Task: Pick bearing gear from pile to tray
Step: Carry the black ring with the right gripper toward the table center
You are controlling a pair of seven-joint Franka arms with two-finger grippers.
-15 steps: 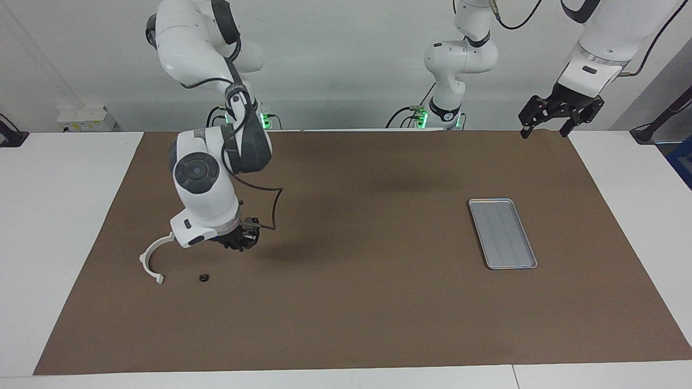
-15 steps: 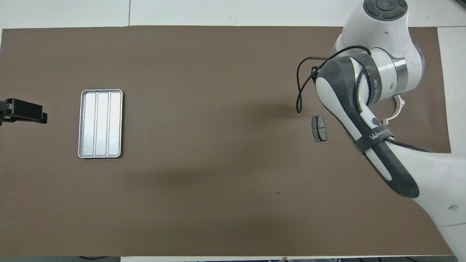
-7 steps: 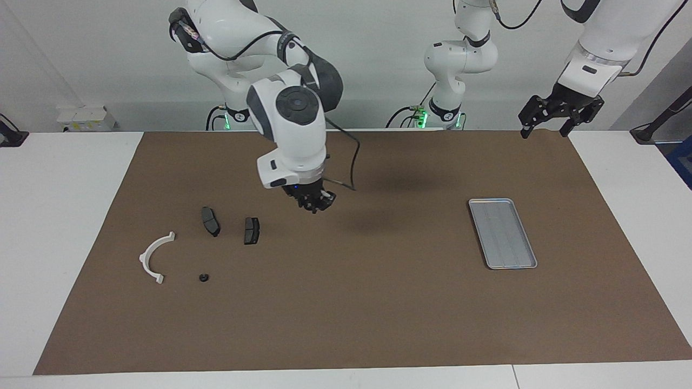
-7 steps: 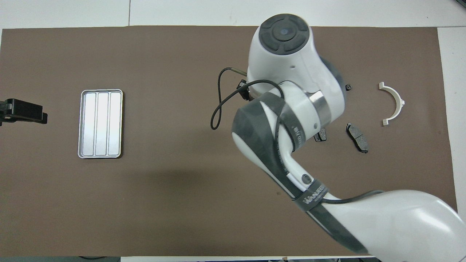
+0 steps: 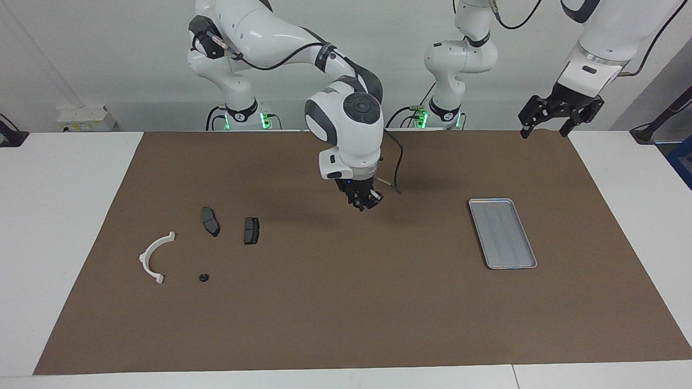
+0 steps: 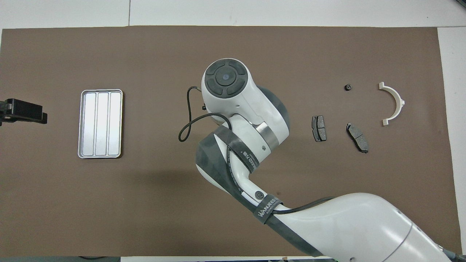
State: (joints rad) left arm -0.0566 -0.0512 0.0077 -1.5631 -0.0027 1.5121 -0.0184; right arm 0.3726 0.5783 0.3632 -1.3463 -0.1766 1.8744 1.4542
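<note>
pile at the right arm's end: white half-ring (image 5: 154, 257) flat, two dark grey brake-pad plates (image 5: 210, 221) (image 5: 251, 230) side by side and apart, small black round piece (image 5: 203, 277); ridged silver tray (image 5: 503, 233) flat toward the left arm's end.

A white table (image 5: 65, 216) carries a brown mat (image 5: 346, 302). On the mat, toward the left arm's end, lies the silver tray (image 5: 503, 233); toward the right arm's end, the pile — a white half-ring (image 5: 153, 258), two dark brake-pad plates (image 5: 210, 221) (image 5: 251, 230), and a small black round piece (image 5: 204, 278).
</note>
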